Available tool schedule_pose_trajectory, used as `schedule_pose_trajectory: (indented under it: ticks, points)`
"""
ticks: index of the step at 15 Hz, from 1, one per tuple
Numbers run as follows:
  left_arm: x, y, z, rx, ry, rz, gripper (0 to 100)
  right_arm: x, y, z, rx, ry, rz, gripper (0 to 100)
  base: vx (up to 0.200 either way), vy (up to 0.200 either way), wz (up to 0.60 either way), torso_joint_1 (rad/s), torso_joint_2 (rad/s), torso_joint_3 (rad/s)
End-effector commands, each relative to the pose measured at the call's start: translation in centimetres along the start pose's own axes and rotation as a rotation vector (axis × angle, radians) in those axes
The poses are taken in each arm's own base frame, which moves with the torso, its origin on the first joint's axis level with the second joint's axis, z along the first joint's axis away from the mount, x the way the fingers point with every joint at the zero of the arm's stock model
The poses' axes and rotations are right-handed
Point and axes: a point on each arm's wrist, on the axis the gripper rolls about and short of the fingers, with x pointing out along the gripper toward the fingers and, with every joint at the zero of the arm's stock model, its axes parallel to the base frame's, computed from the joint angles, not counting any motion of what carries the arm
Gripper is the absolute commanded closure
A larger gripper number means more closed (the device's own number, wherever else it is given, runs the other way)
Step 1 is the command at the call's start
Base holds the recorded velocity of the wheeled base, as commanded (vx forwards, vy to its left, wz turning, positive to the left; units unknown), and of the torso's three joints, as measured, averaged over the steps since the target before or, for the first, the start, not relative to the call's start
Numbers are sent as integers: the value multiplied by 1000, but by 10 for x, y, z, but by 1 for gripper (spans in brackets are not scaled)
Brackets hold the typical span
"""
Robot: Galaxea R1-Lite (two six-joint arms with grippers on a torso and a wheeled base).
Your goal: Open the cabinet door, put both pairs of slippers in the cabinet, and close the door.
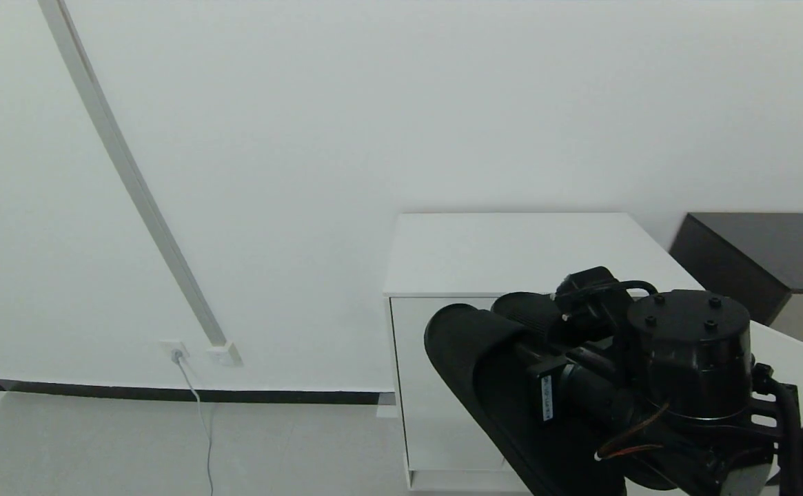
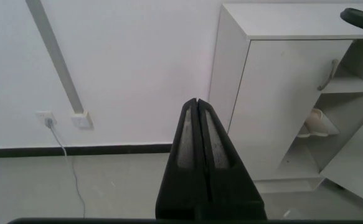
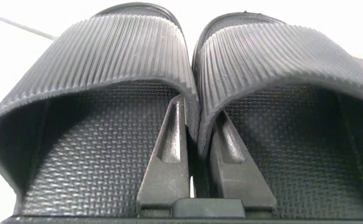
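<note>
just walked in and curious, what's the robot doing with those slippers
The right gripper is shut on a pair of black slippers, pinching their inner edges together and holding them up by the white cabinet. One side of it stands open, with light slippers already on a shelf inside. The left gripper is shut and holds nothing.

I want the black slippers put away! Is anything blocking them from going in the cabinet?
Nothing visible blocks them. The right claw holds the black slippers in front of the white cabinet, which stands open on one side, with a light pair already inside.
</note>
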Motion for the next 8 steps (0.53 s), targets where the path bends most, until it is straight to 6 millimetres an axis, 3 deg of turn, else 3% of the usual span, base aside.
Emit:
schedule_pose_trajectory:
  ticks: [1, 8]
  points:
    - [0, 0, 0, -1, 2, 0, 100, -1, 0, 0, 0, 0, 1, 100, 0, 0, 0, 0, 0, 0]
    - [0, 0, 0, -4, 2, 0, 100, 0, 0, -4, -6, 11, 2, 100, 0, 0, 0, 0, 0, 0]
